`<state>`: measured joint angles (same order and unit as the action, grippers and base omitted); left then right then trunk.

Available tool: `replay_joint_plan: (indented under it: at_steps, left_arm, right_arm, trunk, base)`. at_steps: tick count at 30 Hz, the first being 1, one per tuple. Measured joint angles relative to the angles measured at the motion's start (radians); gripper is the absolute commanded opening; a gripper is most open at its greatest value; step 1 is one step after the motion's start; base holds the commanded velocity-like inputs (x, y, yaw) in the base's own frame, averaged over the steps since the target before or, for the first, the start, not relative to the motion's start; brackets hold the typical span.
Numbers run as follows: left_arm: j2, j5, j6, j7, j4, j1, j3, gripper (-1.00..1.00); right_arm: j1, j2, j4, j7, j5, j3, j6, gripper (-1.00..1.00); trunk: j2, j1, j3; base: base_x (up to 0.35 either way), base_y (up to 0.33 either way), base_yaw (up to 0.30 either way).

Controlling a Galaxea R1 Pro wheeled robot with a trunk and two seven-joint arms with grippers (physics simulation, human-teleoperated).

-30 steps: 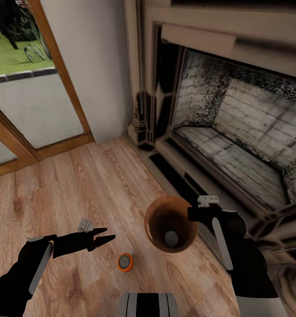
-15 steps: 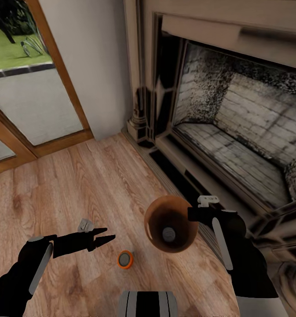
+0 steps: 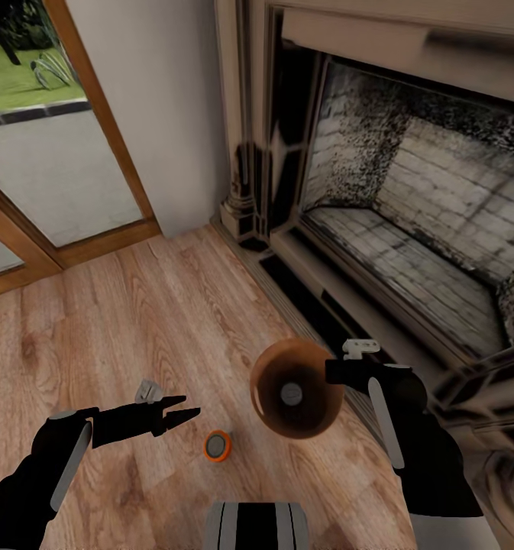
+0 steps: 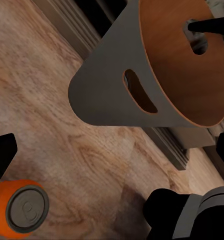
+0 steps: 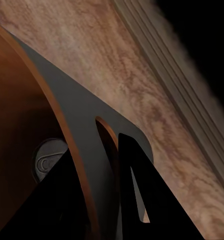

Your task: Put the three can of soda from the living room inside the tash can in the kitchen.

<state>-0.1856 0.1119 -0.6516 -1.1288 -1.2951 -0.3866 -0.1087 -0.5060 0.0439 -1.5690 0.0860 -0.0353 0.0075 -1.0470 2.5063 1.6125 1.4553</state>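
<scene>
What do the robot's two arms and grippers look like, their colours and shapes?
Both arms are bulky and matte black, each with a light grey strip running along the forearm. The left gripper ends in two slim, pointed black fingers, with a small grey fitting beside its wrist. The right gripper is black too, with a small pale grey bracket on top near the wrist. No cables or markings show.

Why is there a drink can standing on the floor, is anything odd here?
Yes: an orange soda can stands upright on the wood floor near the left pincer. The right pincer holds the wooden bin off the floor by its rim, tilted, with another can inside.
</scene>
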Motion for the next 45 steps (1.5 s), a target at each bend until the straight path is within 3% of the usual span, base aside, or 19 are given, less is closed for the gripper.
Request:
replay_joint_plan:
  at_steps: [36,45]
  left_arm:
    - [0.0,0.002,0.0,0.001,0.0,0.0,0.0,1.0]
    - [0.001,0.002,0.0,0.001,0.0,0.0,0.0,1.0]
  right_arm:
    - [0.0,-0.001,0.0,0.0,0.003,-0.005,0.0,-1.0]
    - [0.0,-0.002,0.0,0.0,0.002,-0.011,0.0,-1.0]
  trunk:
    - [0.0,0.0,0.058]
    - [0.0,0.0,0.062]
  base:
    - [0.0,0.0,0.0]
    - [0.0,0.0,0.0]
